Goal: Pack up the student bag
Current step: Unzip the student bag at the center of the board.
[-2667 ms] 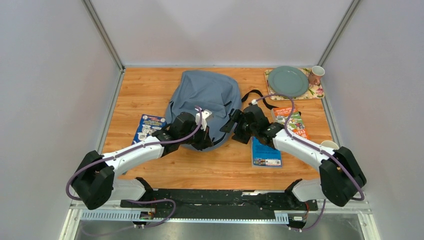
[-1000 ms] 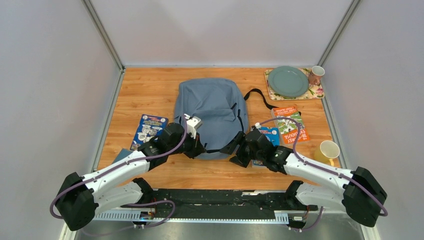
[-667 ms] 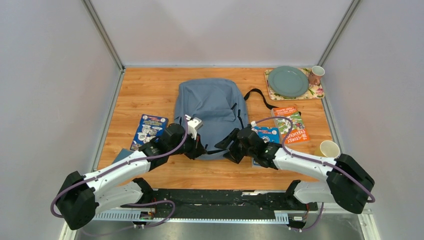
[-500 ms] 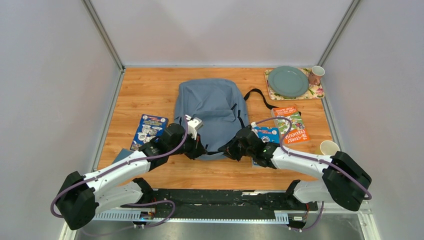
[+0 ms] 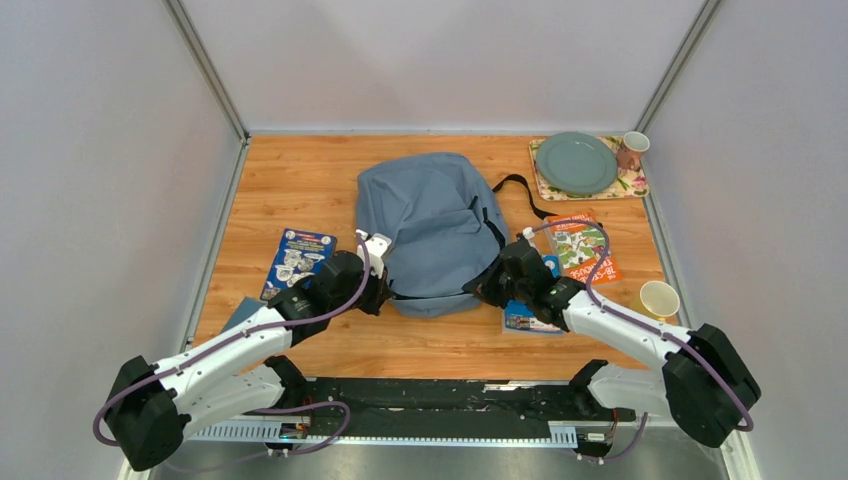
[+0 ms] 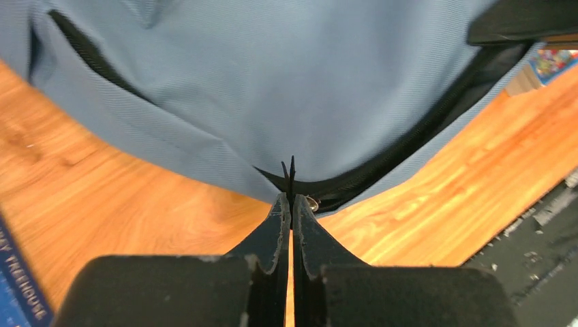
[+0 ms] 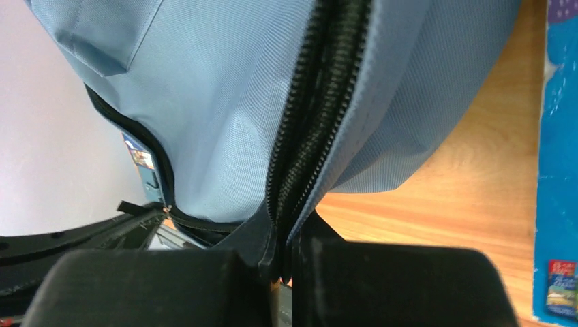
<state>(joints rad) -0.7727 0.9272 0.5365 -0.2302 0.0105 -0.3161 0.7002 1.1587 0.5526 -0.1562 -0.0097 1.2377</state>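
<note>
The student bag (image 5: 428,228), grey-blue fabric with dark zips, lies mid-table with its opening toward the arms. My left gripper (image 5: 379,291) is at the bag's near left corner. In the left wrist view it (image 6: 291,198) is shut on a thin black zip pull (image 6: 291,170) at the end of the dark zip of the student bag (image 6: 272,82). My right gripper (image 5: 486,284) is at the near right corner. In the right wrist view it (image 7: 294,235) is shut on the zip edge (image 7: 320,116) of the student bag (image 7: 225,102), and fabric hides its fingertips.
A blue book (image 5: 297,260) lies left of the bag and another blue book (image 5: 528,312) lies under the right arm. An orange-green book (image 5: 581,247) and a yellow cup (image 5: 657,298) are to the right. A green plate (image 5: 575,162) and a mug (image 5: 631,150) sit on a placemat at the back right.
My right gripper went from open to shut on the bag's zip edge. The bag's near edge has been pulled taut and shifted right. My left gripper moved left, staying shut.
</note>
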